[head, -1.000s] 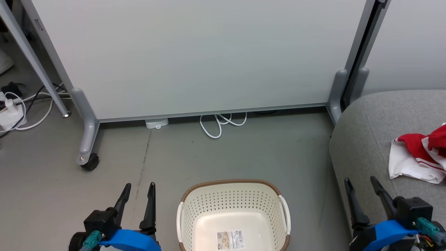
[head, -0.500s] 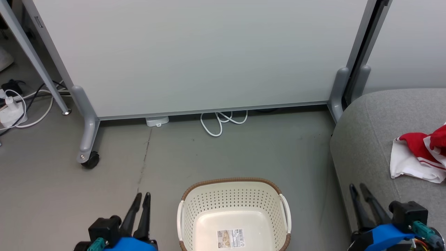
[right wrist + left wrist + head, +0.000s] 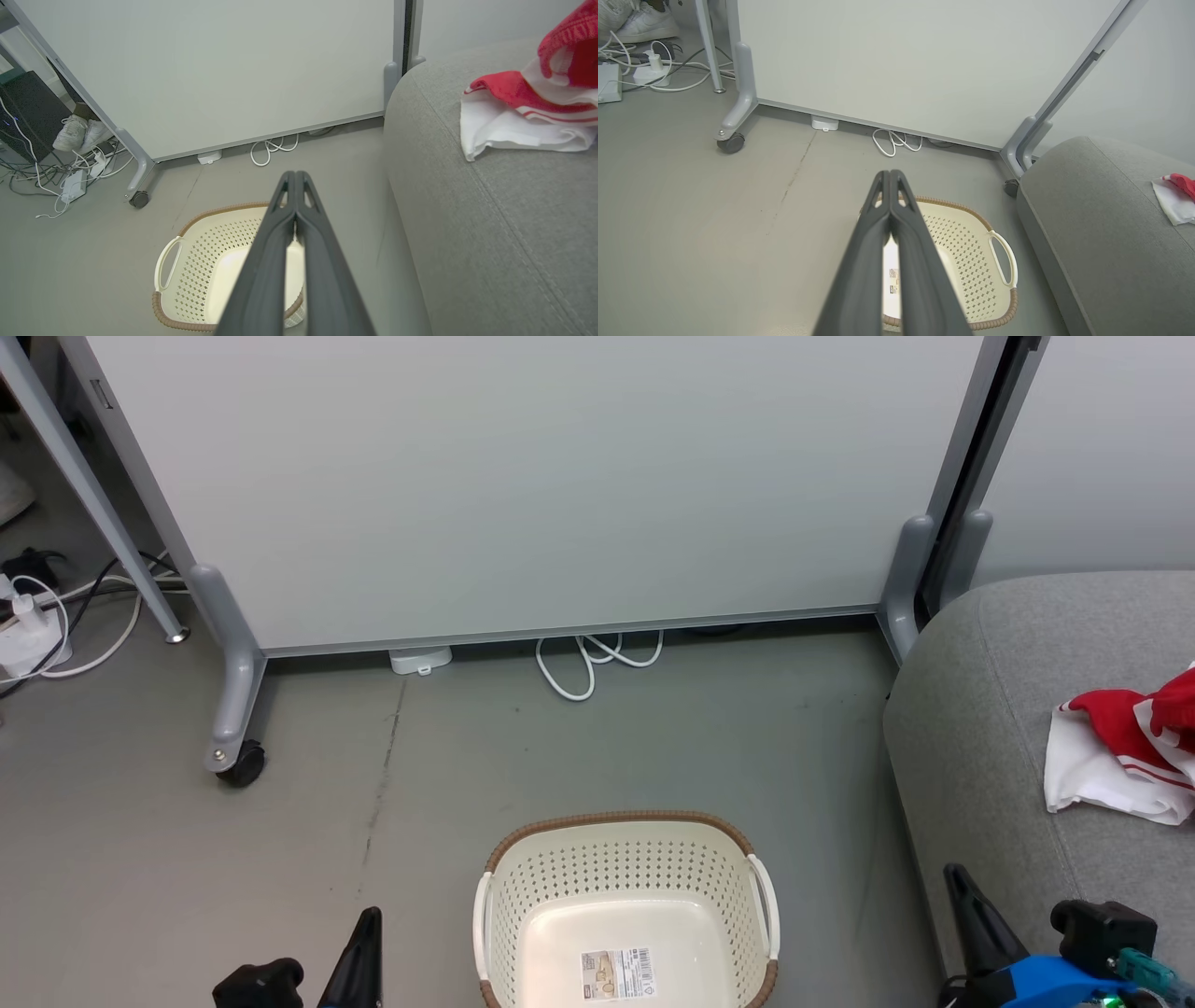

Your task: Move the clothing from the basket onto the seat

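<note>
The basket (image 3: 621, 819) stands on the grey floor (image 3: 467, 756) at the bottom centre of the head view. Its brown rim is towards the top of the frame, and a barcode sticker (image 3: 615, 974) lies flat on its pale bottom. The clothing (image 3: 1111, 756), red with white panels and striped trim, lies bunched on the seat (image 3: 990, 709) at the right edge of the frame, well apart from the basket. The seat's rounded corner fills the right side of that view, just beside the basket.

The left gripper (image 3: 890, 175) has its two dark fingers pressed together tip to tip. In its wrist view they point over the basket's far rim. In the head view it sits at the lower left, beside the basket and off the floor. The right gripper (image 3: 293, 173) is likewise pressed together. In the head view it sits at the lower right, against the seat's front edge.

Behind the basket, across the top of the frame, stands a pale partition (image 3: 560, 476) on grey legs. One leg has a black wheel (image 3: 245, 765), and a looped white cable (image 3: 588, 663) lies under the partition's lower edge. A pair of white shoes (image 3: 79, 133) sits at the left of the right wrist view.
</note>
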You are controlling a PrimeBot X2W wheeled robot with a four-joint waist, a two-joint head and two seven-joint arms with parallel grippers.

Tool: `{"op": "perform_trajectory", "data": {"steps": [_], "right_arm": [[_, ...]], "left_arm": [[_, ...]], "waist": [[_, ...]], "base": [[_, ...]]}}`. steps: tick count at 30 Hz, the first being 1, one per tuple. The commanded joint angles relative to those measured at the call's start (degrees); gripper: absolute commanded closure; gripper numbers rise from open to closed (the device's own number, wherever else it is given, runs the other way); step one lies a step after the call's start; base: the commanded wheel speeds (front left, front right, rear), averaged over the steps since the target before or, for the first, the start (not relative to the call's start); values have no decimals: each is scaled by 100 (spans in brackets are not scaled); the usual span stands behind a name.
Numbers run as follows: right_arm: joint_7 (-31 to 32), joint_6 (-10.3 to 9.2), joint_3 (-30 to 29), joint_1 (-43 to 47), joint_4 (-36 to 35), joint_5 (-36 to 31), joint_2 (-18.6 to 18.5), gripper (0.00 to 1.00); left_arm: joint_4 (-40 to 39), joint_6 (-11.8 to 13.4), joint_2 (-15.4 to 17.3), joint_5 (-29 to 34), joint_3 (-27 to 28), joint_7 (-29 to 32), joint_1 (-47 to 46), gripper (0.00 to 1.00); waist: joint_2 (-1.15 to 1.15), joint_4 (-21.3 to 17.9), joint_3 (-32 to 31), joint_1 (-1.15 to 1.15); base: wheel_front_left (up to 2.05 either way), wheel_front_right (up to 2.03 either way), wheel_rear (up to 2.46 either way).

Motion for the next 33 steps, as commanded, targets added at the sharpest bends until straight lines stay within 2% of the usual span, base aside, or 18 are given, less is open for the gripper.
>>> {"op": "perform_trajectory", "data": {"steps": [1, 18, 33], "right_arm": [[36, 0, -29, -125, -95, 299, -14, 100], [246, 0, -68, -285, -122, 2023, -21, 100], [411, 0, -103, -408, -134, 3285, -27, 100]], "left_arm": [[-148, -1, -5, -251, 81, 54, -160, 100], [-450, -3, -44, -1760, 399, 478, -302, 100], [-671, -5, -72, -2869, 638, 793, -402, 100]], "waist": [[0, -6, 2, 0], [0, -64, 22, 0], [0, -114, 39, 0]], "base": [[0, 0, 0], [0, 0, 0], [0, 0, 0]]}}
